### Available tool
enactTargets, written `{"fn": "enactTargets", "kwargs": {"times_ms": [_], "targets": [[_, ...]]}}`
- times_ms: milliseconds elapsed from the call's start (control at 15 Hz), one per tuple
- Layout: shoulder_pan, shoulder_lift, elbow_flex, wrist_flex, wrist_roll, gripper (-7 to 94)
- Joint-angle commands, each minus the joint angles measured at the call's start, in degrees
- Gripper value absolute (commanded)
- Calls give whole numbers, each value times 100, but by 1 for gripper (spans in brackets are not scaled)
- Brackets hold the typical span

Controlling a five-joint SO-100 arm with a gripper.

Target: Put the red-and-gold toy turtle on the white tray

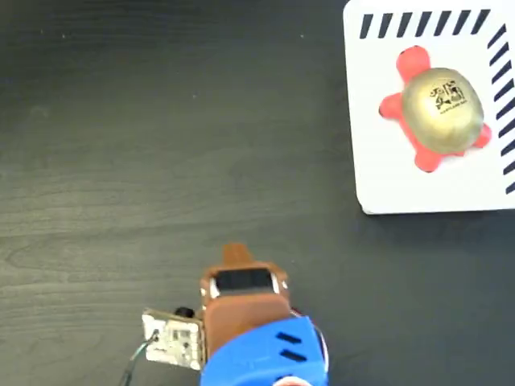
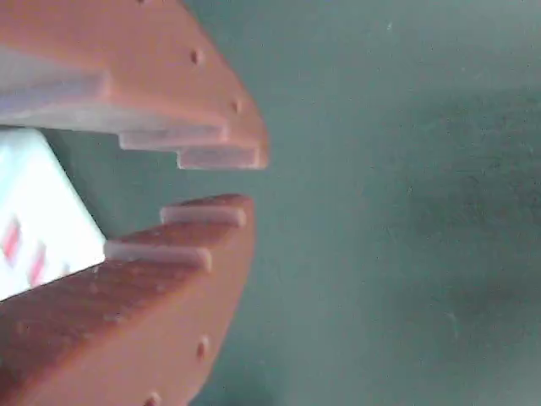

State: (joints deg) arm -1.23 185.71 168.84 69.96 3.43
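In the fixed view we saw the red-and-gold toy turtle (image 1: 440,110) lying on the white tray (image 1: 402,181), in the upper right of the picture. Its gold shell faced up with the black printed mark showing, and its red head and legs spread out on the white surface around the shell. It sat toward the right half of the tray, below the black diagonal stripes along the top edge and just beside those along the right edge. The tray rested flat on the dark wood-grain worktop (image 1: 161,161), its right side cut off by the picture's border. The arm stood at the bottom centre of that view, well apart from the tray, with a brown upper section, a blue part below it and a small circuit board (image 1: 172,338) with wires at its left. From there we could only see a brown tip of the tool (image 1: 235,252). In the wrist view the tool (image 2: 228,179) filled the left side, its two brown stepped fingers (image 2: 169,254) released, parted by a narrow gap at the tips, with nothing between them. Behind them lay the dark worktop, and a pale white object with reddish marks showed at the left edge, too blurred for us to identify.
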Motion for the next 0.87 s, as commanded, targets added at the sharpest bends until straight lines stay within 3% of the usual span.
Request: {"fn": "enactTargets", "kwargs": {"times_ms": [0, 800], "targets": [[9, 44, -97, 290, 18, 0], [97, 44, -105, 299, 35, 0]]}}
